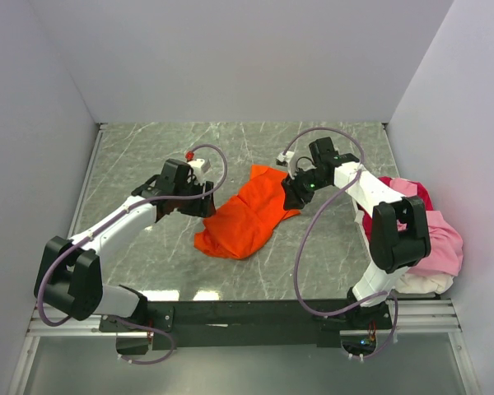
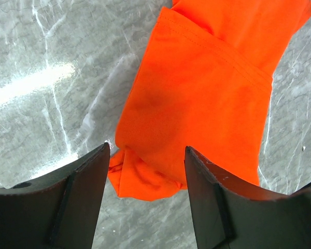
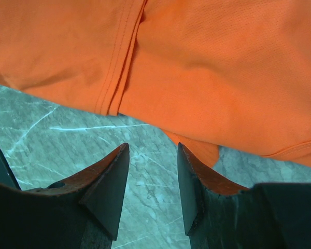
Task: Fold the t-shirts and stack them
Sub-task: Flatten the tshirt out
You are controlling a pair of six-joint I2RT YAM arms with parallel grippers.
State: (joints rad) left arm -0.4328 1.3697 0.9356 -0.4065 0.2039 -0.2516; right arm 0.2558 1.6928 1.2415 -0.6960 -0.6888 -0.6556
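A bright orange t-shirt lies bunched and partly folded in the middle of the marble table. My left gripper hangs open at the shirt's left edge; in the left wrist view the shirt lies just beyond the open fingers, untouched. My right gripper is open at the shirt's right edge; in the right wrist view the orange fabric lies just ahead of its fingertips, with bare table between them. A pile of pink, magenta-red and white t-shirts sits at the right, partly hidden by the right arm.
The grey marble tabletop is walled in white at the back and both sides. A black rail runs along the near edge between the arm bases. The right arm's base stands against the shirt pile.
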